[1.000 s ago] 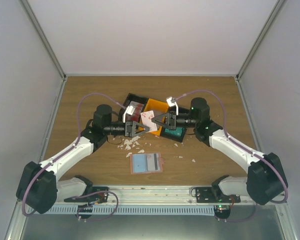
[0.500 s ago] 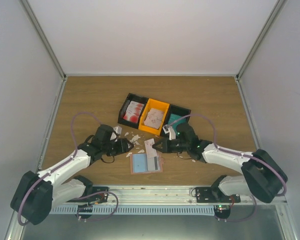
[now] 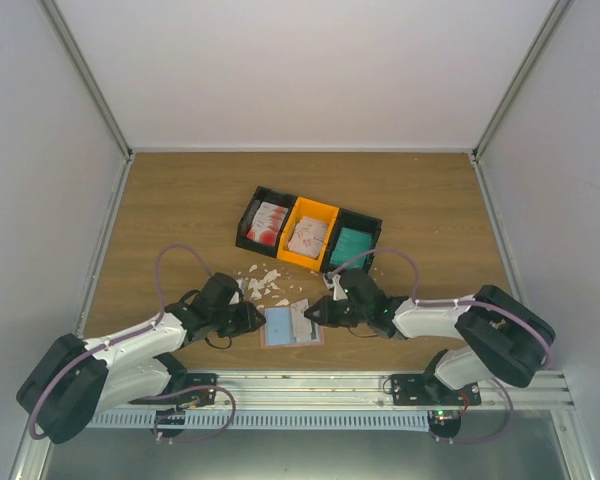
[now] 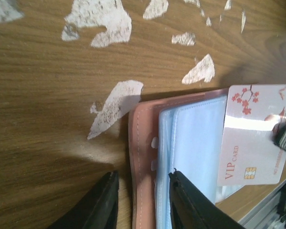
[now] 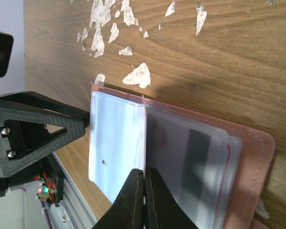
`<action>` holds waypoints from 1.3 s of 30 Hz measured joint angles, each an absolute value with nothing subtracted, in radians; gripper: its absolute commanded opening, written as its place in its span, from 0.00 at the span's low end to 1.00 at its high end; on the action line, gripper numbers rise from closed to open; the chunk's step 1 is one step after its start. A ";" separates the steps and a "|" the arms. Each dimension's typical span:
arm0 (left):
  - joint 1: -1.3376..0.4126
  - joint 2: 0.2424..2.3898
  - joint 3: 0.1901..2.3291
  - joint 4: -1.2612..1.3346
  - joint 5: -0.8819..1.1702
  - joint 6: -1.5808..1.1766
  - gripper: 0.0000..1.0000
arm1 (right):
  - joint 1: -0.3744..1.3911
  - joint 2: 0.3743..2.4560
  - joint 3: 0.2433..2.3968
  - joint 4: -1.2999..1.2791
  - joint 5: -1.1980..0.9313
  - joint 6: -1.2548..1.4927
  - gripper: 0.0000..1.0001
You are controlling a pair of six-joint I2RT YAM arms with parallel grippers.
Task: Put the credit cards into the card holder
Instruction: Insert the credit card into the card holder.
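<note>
The card holder [image 3: 292, 326] lies open near the table's front edge, salmon-pink with clear sleeves [image 4: 193, 148]. My right gripper [image 3: 313, 313] is shut on a credit card [image 4: 252, 138], white with red blossoms and "VIP CARD" print. The card stands on edge over the holder's middle and shows edge-on [image 5: 144, 129] between the shut fingers [image 5: 133, 200]. My left gripper [image 4: 143, 175] is low at the holder's left side, open. Its jaws straddle the salmon border [image 4: 140, 157], one over the wood and one over the sleeve. More credit cards [image 3: 268, 222] lie in the tray.
A black-and-orange three-compartment tray [image 3: 325, 208] stands behind the holder with pink-printed cards and a teal card [image 3: 355, 245]. White scraps [image 3: 265, 285] are scattered between tray and holder. The metal rail [image 3: 310, 385] runs just in front of the holder.
Both arms came down from the tray toward the front. The right gripper carried the card to the holder. The left gripper, now open, dropped to the holder's left edge.
</note>
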State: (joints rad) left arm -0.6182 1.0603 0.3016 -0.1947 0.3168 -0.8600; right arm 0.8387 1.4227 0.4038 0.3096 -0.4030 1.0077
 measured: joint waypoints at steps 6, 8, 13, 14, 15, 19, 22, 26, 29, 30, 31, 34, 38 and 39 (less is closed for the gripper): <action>-0.657 1.066 0.283 -0.168 0.305 -0.904 0.15 | 0.850 1.470 0.366 0.424 -0.413 1.046 0.00; -0.666 1.067 0.276 -0.156 0.300 -0.913 0.11 | 0.850 1.481 0.349 0.465 -0.421 1.061 0.00; -0.704 1.073 0.262 -0.117 0.297 -0.945 0.05 | 0.853 1.511 0.313 0.561 -0.452 1.100 0.01; -0.714 1.074 0.261 -0.113 0.295 -0.951 0.04 | 0.853 1.515 0.305 0.582 -0.455 1.108 0.01; -0.720 1.074 0.260 -0.109 0.294 -0.957 0.03 | 0.853 1.520 0.295 0.603 -0.458 1.118 0.01; -0.744 1.076 0.252 -0.087 0.282 -0.983 0.00 | 0.853 1.526 0.267 0.649 -0.461 1.147 0.01; -0.766 1.081 0.243 -0.057 0.266 -1.015 0.00 | 0.853 1.525 0.258 0.658 -0.458 1.161 0.00; -0.799 1.093 0.241 -0.023 0.228 -1.068 0.00 | 0.852 1.519 0.253 0.658 -0.449 1.169 0.00; -0.820 1.095 0.236 0.005 0.192 -1.111 0.00 | 0.839 1.480 0.226 0.650 -0.442 1.183 0.01; -0.826 1.095 0.236 0.013 0.180 -1.120 0.00 | 0.834 1.460 0.213 0.641 -0.437 1.184 0.00; -0.830 1.095 0.236 0.018 0.170 -1.130 0.00 | 0.830 1.434 0.200 0.625 -0.431 1.185 0.00; -0.836 1.097 0.236 0.032 0.148 -1.145 0.00 | 0.821 1.362 0.180 0.571 -0.419 1.183 0.00; -0.837 1.117 0.235 0.058 0.141 -1.152 0.00 | 0.813 1.350 0.179 0.547 -0.427 1.178 0.01; -0.838 1.126 0.235 0.068 0.141 -1.153 0.00 | 0.813 1.359 0.179 0.551 -0.429 1.178 0.01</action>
